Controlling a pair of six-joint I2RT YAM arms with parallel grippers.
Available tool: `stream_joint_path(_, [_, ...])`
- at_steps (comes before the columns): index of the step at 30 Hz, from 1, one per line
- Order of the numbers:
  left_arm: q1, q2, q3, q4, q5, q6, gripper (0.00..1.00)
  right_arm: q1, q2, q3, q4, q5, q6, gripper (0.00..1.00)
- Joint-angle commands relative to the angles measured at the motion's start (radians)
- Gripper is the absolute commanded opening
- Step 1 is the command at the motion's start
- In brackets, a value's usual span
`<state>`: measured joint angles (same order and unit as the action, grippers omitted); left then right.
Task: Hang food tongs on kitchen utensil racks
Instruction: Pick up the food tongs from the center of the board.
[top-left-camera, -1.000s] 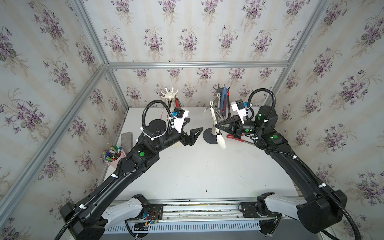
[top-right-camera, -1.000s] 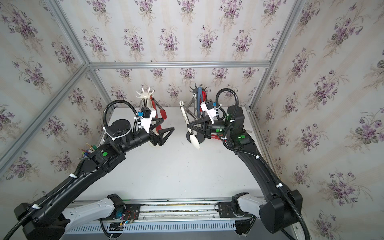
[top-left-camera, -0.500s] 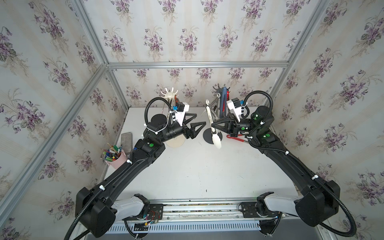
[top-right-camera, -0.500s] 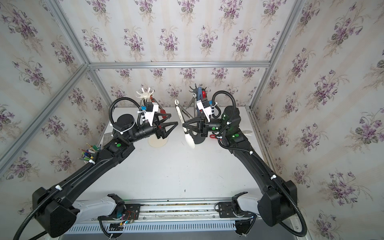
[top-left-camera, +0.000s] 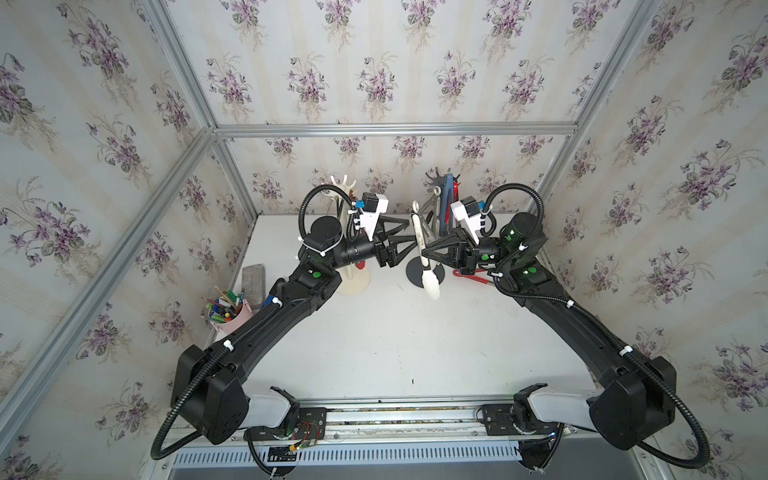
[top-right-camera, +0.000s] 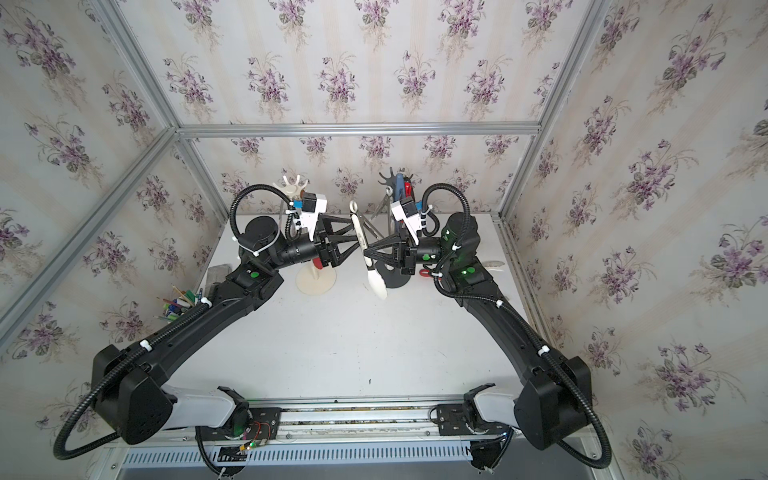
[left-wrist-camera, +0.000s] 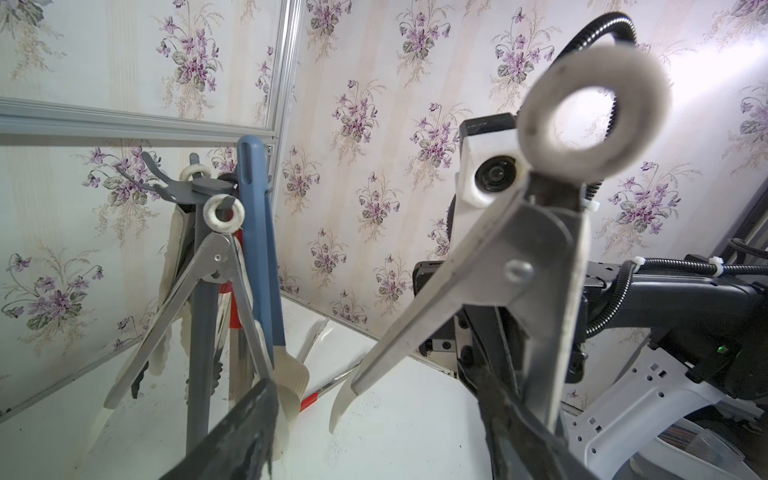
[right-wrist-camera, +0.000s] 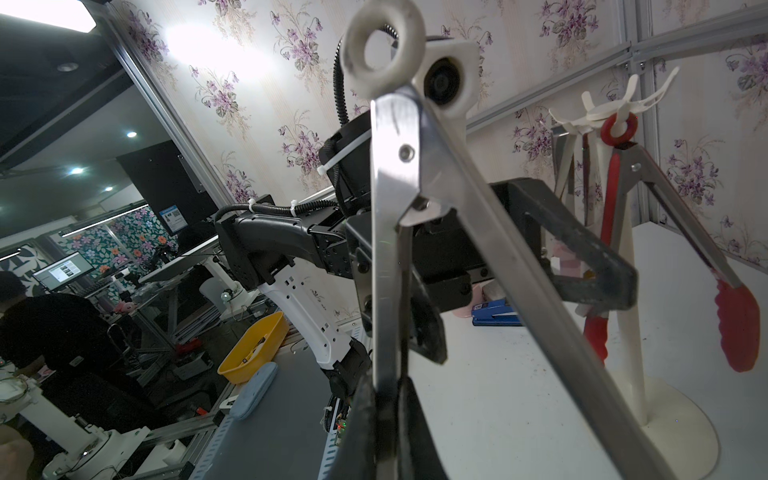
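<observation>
Clock laid on the table (top-left-camera: 395, 345) as both top views show it, 12 at the back wall.

Your right gripper (top-left-camera: 426, 250) is clamped on one steel arm of the white-tipped tongs (top-left-camera: 428, 277), held above the table near 12 o'clock. The tongs stand nearly upright, white ring up, white tips down, arms splayed. The right wrist view shows the fingers pinched on one arm while the other arm stands free.

Your left gripper (top-left-camera: 409, 237) faces it from the 10 o'clock side, jaws apart. In the left wrist view the tongs sit in the gap, one arm close against a finger (left-wrist-camera: 519, 428). You cannot tell whether it touches.

The cream-white rack (top-left-camera: 355, 284) stands upright at 11 o'clock, with red-tipped tongs (right-wrist-camera: 737, 328) hanging by a red ring from one hook. The dark grey rack (top-left-camera: 413, 272) stands at 1 o'clock, just behind the held tongs. It carries steel tongs with a white ring (left-wrist-camera: 218, 259) and a blue-handled utensil (left-wrist-camera: 255, 232). The held tongs hang on neither rack.

Red-handled tongs (top-left-camera: 471, 274) lie flat at 2 o'clock, beside the right arm. A pen cup (top-left-camera: 226, 309) sits at 9 o'clock on the table edge, with a grey block (top-left-camera: 254, 281) just behind it.
</observation>
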<state>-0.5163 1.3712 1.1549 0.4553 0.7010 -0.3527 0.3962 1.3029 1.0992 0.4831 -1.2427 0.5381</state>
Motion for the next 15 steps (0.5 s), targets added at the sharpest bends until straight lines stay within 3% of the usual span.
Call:
stream_joint_path(1, [-0.001, -0.003, 0.006, 0.050, 0.023, 0.002, 0.75, 0.014, 0.023, 0.000, 0.105, 0.005, 0.066, 0.00])
stream_joint_path(9, [0.003, -0.035, 0.019, -0.057, 0.037, 0.072, 0.74, 0.060, 0.073, 0.034, 0.161, -0.003, 0.094, 0.00])
stream_joint_path(15, [0.079, -0.108, -0.033, -0.121, 0.053, 0.086, 0.77, 0.062, 0.090, 0.041, 0.187, -0.014, 0.109, 0.00])
